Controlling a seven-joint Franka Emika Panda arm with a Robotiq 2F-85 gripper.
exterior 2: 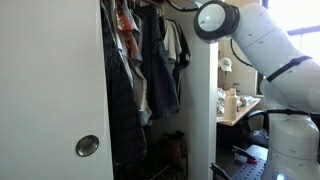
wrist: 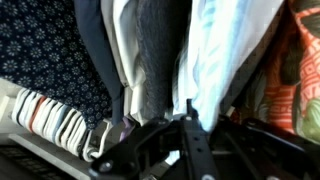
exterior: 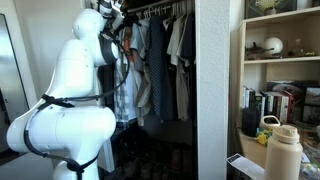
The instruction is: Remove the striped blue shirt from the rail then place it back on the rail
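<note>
The striped blue shirt (wrist: 215,50) hangs pale blue and white among other clothes, close up in the wrist view. My gripper (wrist: 190,108) looks shut, its dark fingertips pressed together at the shirt's top. In an exterior view the arm reaches up to the rail (exterior: 160,8) and the gripper (exterior: 122,22) is among the hangers. In the second exterior view I cannot pick the shirt out from the dark clothes. The arm's wrist (exterior 2: 212,18) is at the top of the closet opening.
A grey garment (wrist: 155,50), a dark floral one (wrist: 45,50) and an orange one (wrist: 295,70) hang beside the shirt. A white partition (exterior: 218,90) bounds the closet. Shelves with books (exterior: 280,100) and a cream bottle (exterior: 283,150) stand beyond it. The closet door has a round handle (exterior 2: 88,146).
</note>
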